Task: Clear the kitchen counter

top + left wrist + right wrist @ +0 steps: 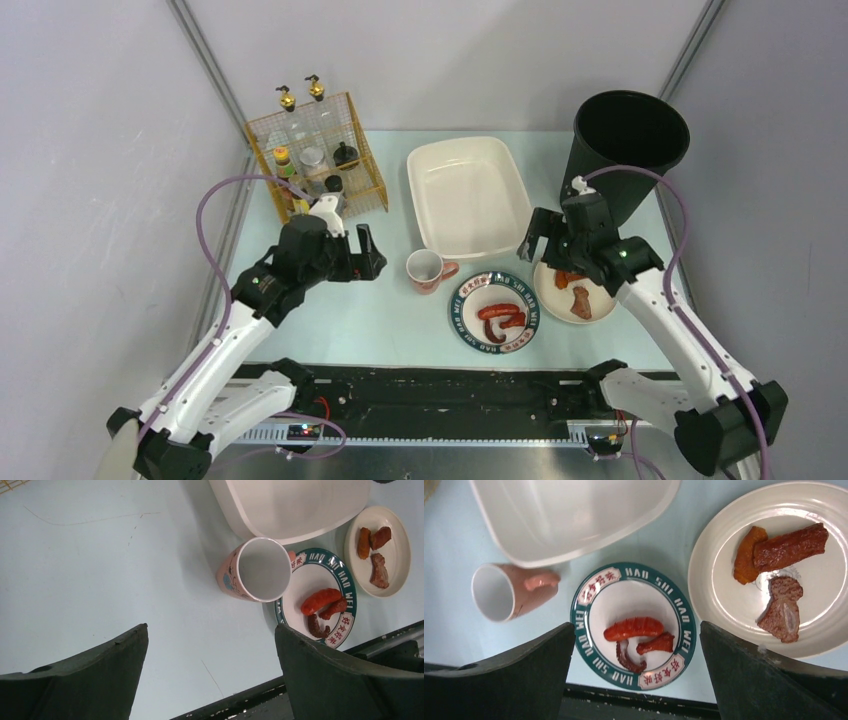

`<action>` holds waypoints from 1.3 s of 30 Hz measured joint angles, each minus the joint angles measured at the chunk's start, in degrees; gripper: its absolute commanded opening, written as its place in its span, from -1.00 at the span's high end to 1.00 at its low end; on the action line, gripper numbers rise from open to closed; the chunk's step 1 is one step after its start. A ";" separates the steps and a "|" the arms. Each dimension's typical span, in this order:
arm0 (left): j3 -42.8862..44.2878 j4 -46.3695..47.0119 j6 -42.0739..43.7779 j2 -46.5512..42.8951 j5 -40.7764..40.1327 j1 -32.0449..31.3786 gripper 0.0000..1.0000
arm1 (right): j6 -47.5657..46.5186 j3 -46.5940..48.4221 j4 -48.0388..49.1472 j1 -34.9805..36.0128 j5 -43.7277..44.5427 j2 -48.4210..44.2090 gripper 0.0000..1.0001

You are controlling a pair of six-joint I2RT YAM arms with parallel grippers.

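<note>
— How do our arms stand?
— Our left gripper (209, 632) hovers high over the kitchen counter (340, 320), left of the pink cup (425, 270), claw wide and holding nothing. Our right gripper (636, 627) hangs near the white plate (704, 580), claw just as wide.
— And the counter?
— Pale mint-blue, matte, faintly scratched, lying before our bases between grey rails (215, 75).
</note>
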 measured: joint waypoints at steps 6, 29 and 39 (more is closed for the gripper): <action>-0.37 -1.07 2.01 -0.90 0.13 -0.02 -0.99 | 1.46 0.00 5.31 -5.77 -0.50 6.93 -0.88; -2.82 -4.09 4.76 -7.23 -4.02 -0.04 -0.99 | 11.30 0.00 23.69 -6.80 4.28 27.71 -0.25; -3.41 -4.20 4.44 -9.99 -4.66 -0.04 -0.99 | 12.90 0.00 26.67 -4.94 5.51 30.75 0.30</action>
